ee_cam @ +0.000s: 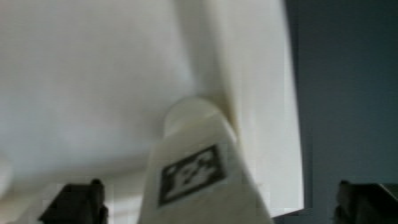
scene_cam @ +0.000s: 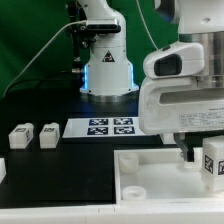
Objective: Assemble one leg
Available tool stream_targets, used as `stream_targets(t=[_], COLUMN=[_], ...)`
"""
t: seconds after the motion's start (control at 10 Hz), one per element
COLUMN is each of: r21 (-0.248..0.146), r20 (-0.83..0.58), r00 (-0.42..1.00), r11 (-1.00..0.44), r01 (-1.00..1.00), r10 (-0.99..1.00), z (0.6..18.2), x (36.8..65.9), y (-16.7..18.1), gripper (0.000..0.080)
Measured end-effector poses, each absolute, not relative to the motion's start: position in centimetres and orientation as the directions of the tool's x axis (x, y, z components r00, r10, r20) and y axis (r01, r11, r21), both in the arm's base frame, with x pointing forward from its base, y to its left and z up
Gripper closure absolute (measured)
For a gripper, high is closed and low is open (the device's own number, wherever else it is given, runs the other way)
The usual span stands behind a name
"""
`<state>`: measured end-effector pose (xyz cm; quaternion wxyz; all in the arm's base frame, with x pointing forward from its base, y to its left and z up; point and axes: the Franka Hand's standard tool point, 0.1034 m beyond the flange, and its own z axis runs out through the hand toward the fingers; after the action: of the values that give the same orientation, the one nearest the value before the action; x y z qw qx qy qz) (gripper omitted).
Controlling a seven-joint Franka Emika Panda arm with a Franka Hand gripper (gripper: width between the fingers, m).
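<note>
A white leg (ee_cam: pixel 199 160) with a black-and-white tag stands between my fingers, at a corner of the large white panel (ee_cam: pixel 89 80). My gripper (ee_cam: pixel 217 205) is open: each dark fingertip (ee_cam: pixel 71 203) stands apart from the leg with a gap on both sides. In the exterior view the gripper (scene_cam: pixel 200 153) hangs low over the panel's right part (scene_cam: pixel 150 180), with the tagged leg (scene_cam: pixel 213 165) right by its fingers. Whether the leg is seated in a hole is hidden.
Two more legs (scene_cam: pixel 22 135) (scene_cam: pixel 48 133) lie on the black table at the exterior view's left, and another shows at the left edge (scene_cam: pixel 2 170). The marker board (scene_cam: pixel 110 126) lies in front of the robot base (scene_cam: pixel 108 70).
</note>
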<state>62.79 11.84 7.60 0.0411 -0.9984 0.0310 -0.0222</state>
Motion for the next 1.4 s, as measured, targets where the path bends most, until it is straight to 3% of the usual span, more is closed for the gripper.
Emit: stream_targets(t=[0.1,0.2,0.3,0.4,0.6,1.0,1.2,1.4], r21=[-0.058,-0.061,-0.065,-0.064,-0.079,-0.090,-0.096,-0.103], r20=[0.057,0.056,0.052,0.051,0.036,0.004,-0.030,-0.095], r00=[0.998,0.997,0.999,0.998,0.973,0.787,0.581,0.279], r11=[-0.997,-0.997,-0.998,-0.998,-0.972,-0.784,-0.577,-0.269], r01=[0.044,0.057,-0.011,-0.022,-0.223,-0.614,-0.811,-0.958], r10=[0.041,0.053,-0.014,-0.026,-0.226,-0.617,-0.813,-0.956], z=[7.75,7.67,7.67,7.66,7.65,7.53,7.48,7.38], x=[62.99,62.95,62.94,62.94,62.92,63.22,63.23,63.16], y=[11.89,11.82,11.85,11.83,11.93,11.79,11.63,11.38], gripper=[0.0150,0.0150,0.0273,0.0273,0.0508,0.0507,0.0507,0.0505])
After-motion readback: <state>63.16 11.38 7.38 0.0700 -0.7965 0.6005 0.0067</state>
